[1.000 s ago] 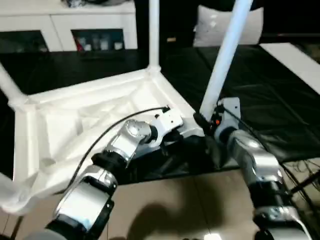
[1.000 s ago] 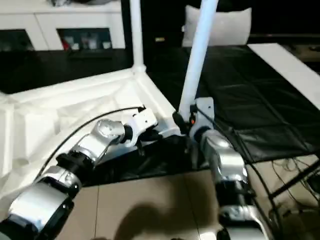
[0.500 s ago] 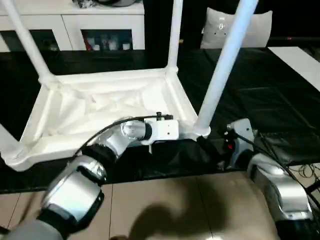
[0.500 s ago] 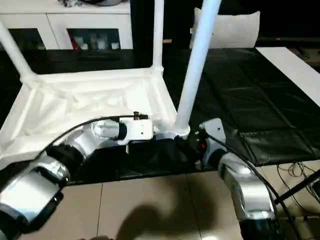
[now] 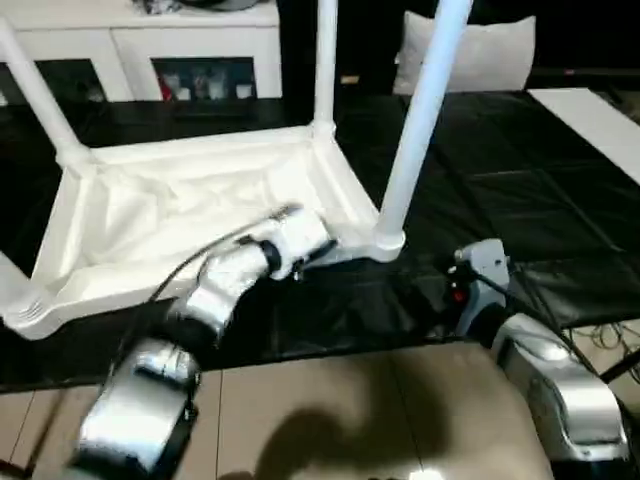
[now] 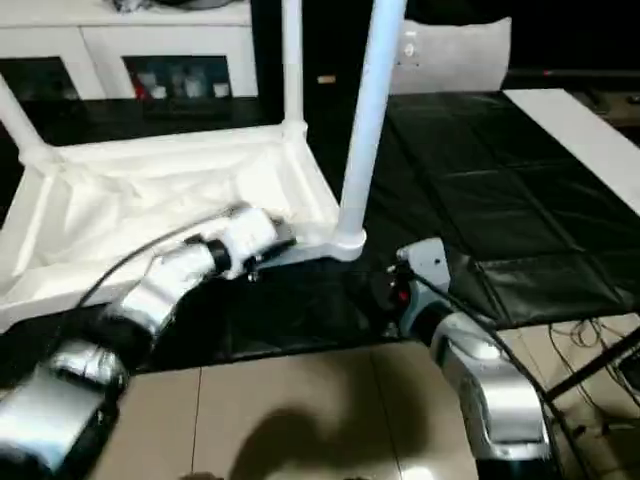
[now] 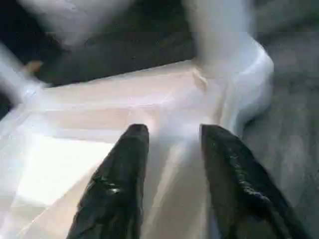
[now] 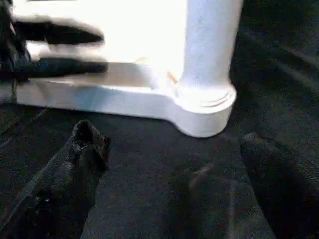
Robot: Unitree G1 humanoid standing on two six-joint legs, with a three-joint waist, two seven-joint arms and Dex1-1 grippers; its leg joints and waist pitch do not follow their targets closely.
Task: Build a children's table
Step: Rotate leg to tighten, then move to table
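1. Tabletop (image 5: 190, 215) lies upside down on the black mat (image 5: 520, 200), ribbed underside facing up, long side running left to right.
2. Legs stand upright in the corner sockets: near-right leg (image 5: 415, 120), far-right leg (image 5: 324, 60), far-left leg (image 5: 35, 85). At the near-left corner only a short stub of a leg (image 5: 8, 270) is seen at the frame edge.
3. Left gripper (image 7: 172, 132) is over the near rim of the tabletop, just left of the near-right corner socket (image 5: 385, 240). Its fingers (image 7: 124, 164) are spread apart on either side of a white rib; contact with the plastic cannot be told.
4. Right gripper (image 8: 174, 149) is low over the mat, near side of the near-right socket and clear of it. Its fingers (image 8: 82, 149) stand wide apart with nothing between them but mat.
5. In the right wrist view the other gripper's two black fingers show at the tabletop rim, beside the near-right leg's base.
6. White cabinet (image 5: 150, 50) with glass doors stands along the far side; a white cushion (image 5: 480, 50) lies far right. Bare tiled floor (image 5: 330, 420) on the near side of the mat.
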